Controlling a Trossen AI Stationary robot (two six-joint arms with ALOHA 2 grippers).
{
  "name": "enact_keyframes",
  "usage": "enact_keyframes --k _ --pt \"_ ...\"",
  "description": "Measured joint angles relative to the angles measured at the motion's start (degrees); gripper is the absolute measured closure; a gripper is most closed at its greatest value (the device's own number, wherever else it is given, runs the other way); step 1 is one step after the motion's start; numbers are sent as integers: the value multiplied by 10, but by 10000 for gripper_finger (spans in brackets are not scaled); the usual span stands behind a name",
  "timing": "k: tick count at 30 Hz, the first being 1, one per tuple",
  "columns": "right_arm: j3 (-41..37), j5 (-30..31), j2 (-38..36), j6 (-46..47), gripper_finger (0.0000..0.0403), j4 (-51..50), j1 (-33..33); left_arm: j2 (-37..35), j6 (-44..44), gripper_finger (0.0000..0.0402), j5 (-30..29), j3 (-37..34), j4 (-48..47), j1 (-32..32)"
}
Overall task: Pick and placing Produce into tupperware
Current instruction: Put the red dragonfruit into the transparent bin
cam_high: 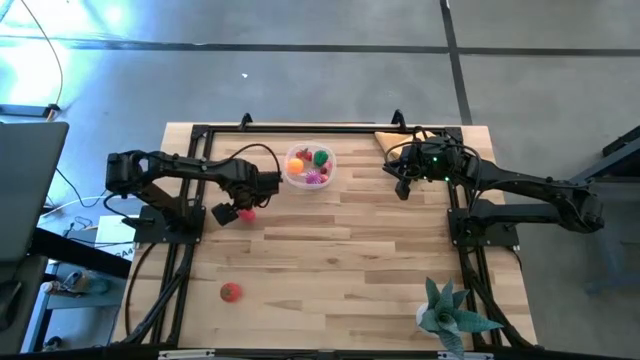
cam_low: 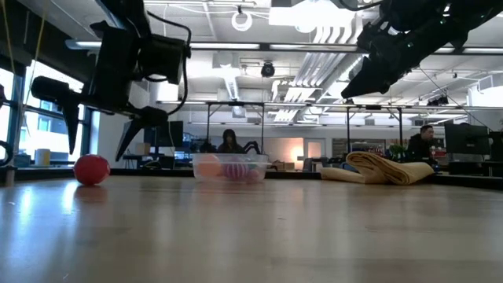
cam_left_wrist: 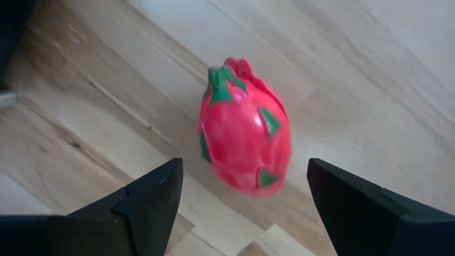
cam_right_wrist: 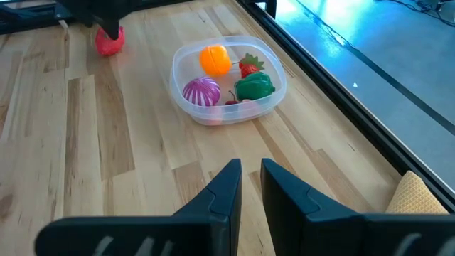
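A pink-red dragon fruit toy with green scales (cam_left_wrist: 245,135) lies on the wooden table, left of the tupperware (cam_high: 287,168). My left gripper (cam_left_wrist: 245,195) hangs open above it, pointing down, one finger on either side and clear of it (cam_high: 235,212). The low view shows the fingers (cam_low: 106,141) above the fruit (cam_low: 92,169). The clear tupperware (cam_right_wrist: 213,117) holds an orange, a magenta, a red and a green piece of produce. My right gripper (cam_right_wrist: 249,178) waits shut in the air right of the tupperware (cam_high: 403,188). One more red piece (cam_high: 231,291) lies near the front left.
A folded tan cloth (cam_high: 390,140) lies at the far right corner. A teal spiky plant (cam_high: 450,315) stands at the near right. A black frame (cam_high: 300,127) runs along the table's edges. Bare wood lies between the tupperware and the near edge.
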Motion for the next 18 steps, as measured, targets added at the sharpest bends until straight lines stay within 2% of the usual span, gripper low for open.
enact_keyframes --k 6,18 --pt "0 0 0 0 359 0 0 -3 24 112 27 -32 32 29" --pt "0 0 0 0 359 0 0 -3 45 112 38 -65 84 27"
